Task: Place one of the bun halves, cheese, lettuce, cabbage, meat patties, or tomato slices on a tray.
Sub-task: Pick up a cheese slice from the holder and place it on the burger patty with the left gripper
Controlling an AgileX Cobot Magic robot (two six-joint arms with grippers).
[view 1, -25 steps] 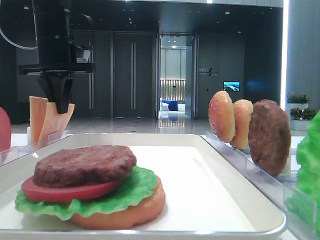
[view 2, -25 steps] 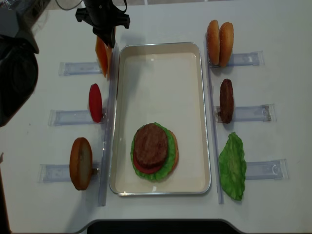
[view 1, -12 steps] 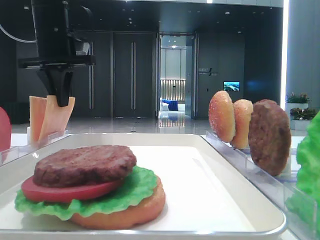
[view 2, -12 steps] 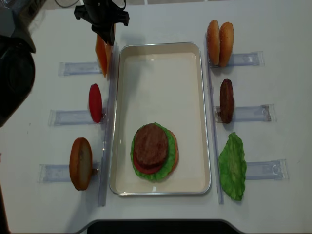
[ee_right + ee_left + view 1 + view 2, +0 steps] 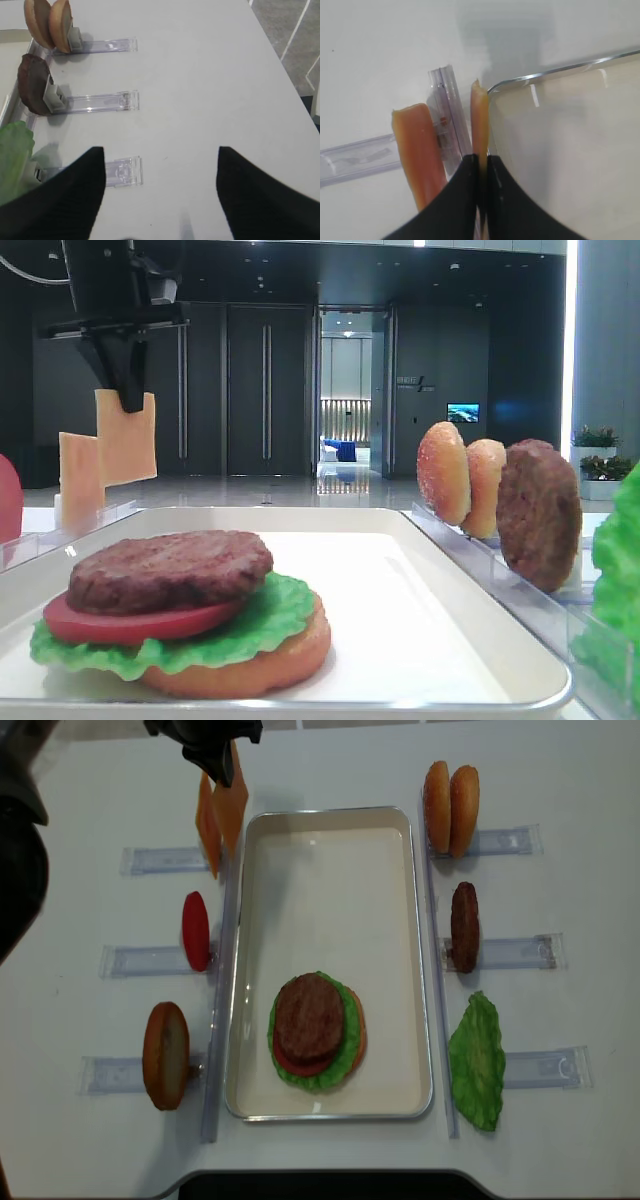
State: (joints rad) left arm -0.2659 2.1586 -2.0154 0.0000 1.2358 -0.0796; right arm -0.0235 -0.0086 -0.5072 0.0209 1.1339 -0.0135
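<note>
My left gripper point(image 5: 128, 400) is shut on the top edge of one cheese slice point(image 5: 127, 437), which hangs in the air above its clear holder. In the left wrist view the slice point(image 5: 479, 122) is pinched edge-on between the black fingers, right at the corner of the white tray point(image 5: 560, 150). The other cheese slice point(image 5: 205, 825) still stands in the holder to its left. On the tray point(image 5: 330, 890) lies a stack of bun half, lettuce, tomato and a meat patty point(image 5: 310, 1018). My right gripper point(image 5: 160, 170) is open over bare table, holding nothing.
Right of the tray, clear holders carry two bun halves point(image 5: 450, 795), a patty point(image 5: 464, 925) and a lettuce leaf point(image 5: 478, 1060). On the left stand a tomato slice point(image 5: 196, 930) and a bun half point(image 5: 165, 1055). The tray's far half is bare.
The left gripper has risen with the cheese slice, lifting it out of the holder and slightly towards the tray. The other slice stayed put.
</note>
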